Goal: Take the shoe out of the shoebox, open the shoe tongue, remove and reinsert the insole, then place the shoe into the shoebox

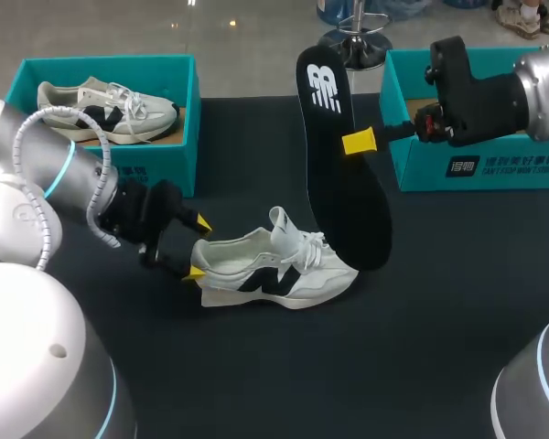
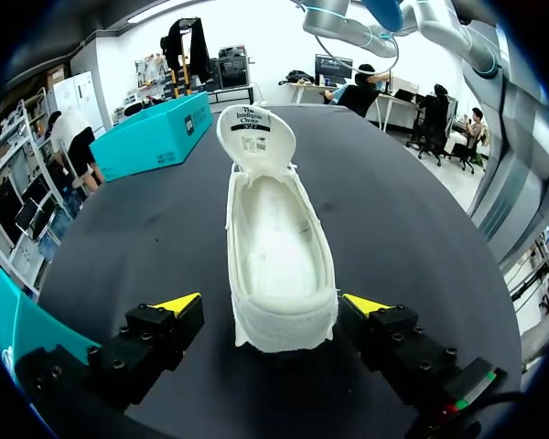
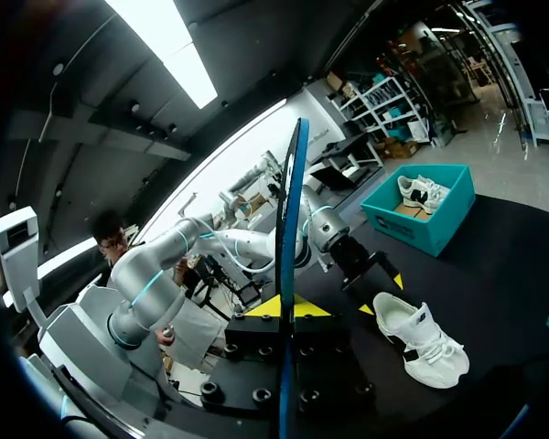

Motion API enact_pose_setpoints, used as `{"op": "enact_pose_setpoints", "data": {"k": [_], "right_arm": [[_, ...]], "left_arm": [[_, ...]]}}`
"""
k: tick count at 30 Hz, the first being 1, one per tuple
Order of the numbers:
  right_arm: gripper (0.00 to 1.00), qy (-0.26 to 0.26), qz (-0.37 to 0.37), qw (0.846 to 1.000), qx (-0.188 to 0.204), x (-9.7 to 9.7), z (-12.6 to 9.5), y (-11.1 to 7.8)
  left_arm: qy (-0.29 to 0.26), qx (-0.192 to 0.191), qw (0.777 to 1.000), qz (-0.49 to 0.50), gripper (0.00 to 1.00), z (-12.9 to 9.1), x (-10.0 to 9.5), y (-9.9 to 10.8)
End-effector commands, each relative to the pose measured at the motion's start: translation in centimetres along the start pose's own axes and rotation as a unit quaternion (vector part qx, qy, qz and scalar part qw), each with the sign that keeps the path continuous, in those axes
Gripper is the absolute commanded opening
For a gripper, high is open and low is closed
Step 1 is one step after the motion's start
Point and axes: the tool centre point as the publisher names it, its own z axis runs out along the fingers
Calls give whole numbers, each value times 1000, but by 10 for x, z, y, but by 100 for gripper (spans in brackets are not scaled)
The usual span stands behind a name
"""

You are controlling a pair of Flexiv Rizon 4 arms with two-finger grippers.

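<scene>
The bench (image 1: 256,384) carried the shoe (image 1: 274,270) on its sole, between the left shoebox (image 1: 188,137) and the right shoebox (image 1: 476,169) and in neither, with its tongue raised. The insole (image 1: 343,174) stood upright with its lower end by the toe, clenched at one edge by your right pincer (image 1: 359,142). Gripped that far up, the free lower end could have buckled on the laces or twisted loose. Your left pincer (image 1: 198,247) was released, its fingers either side of the heel without touching. With the heel loose like that, pushing the insole in would likely have slid or tipped the shoe.
</scene>
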Motion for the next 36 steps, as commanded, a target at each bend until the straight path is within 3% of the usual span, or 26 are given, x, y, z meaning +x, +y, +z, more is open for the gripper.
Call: {"op": "enact_pose_setpoints", "data": {"k": [1,10,16,24,29,36], "right_arm": [[0,-1,0,1000,0,0,1,0],[0,-1,0,1000,0,0,1,0],[0,-1,0,1000,0,0,1,0],[0,-1,0,1000,0,0,1,0],[0,-1,0,1000,0,0,1,0],[0,-1,0,1000,0,0,1,0]], "left_arm": [[-2,-5,1000,0,100,-1,2,-2],[0,-80,997,-7,100,-9,13,-8],[-18,-110,993,-32,100,-11,8,-6],[-5,-190,980,-61,100,-16,-6,-5],[6,-212,975,-67,100,-16,-10,-3],[7,-202,977,-64,100,-16,-9,-3]]}}
